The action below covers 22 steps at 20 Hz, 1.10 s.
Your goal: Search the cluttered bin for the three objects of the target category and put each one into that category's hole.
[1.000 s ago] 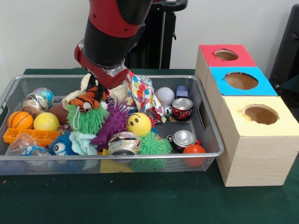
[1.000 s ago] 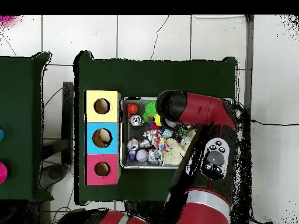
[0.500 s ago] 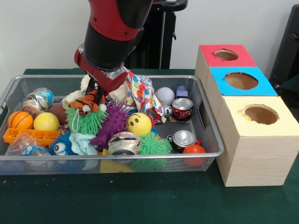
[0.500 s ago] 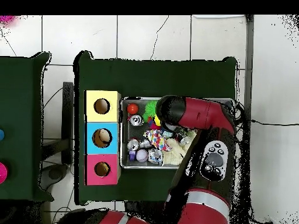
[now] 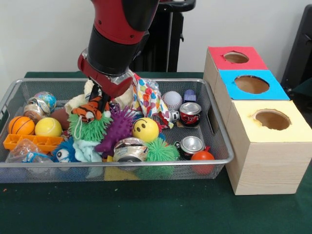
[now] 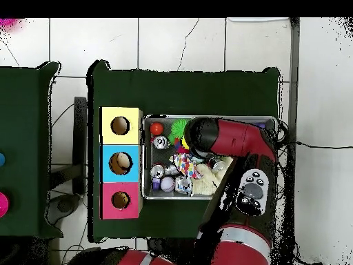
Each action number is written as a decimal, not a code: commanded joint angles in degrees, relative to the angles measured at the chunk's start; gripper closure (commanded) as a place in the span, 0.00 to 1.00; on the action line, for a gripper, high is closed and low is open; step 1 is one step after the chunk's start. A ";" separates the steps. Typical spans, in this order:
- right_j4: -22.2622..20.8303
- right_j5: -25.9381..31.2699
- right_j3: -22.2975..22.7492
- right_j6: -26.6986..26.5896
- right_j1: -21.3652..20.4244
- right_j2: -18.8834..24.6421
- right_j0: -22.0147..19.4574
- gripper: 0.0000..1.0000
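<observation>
We see a green table (image 5: pixel 161 214); on it sits a wire bin (image 5: pixel 222 146) full of toys; just beside it stands a three-holed box (image 5: pixel 265 161).

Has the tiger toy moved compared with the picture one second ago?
Yes. The tiger toy has shifted slightly down in the picture, under the gripper.

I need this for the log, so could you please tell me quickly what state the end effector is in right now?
End effector: easing open on the tiger plush, just above the green spiky ball in the bin.
</observation>
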 commanded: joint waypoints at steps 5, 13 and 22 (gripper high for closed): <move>-1.10 -2.24 5.51 2.35 1.74 4.77 -0.71 0.00; -2.23 -4.68 6.45 0.69 1.74 4.90 -1.96 0.00; -5.87 -8.06 11.95 -8.11 -1.81 6.46 -8.13 0.00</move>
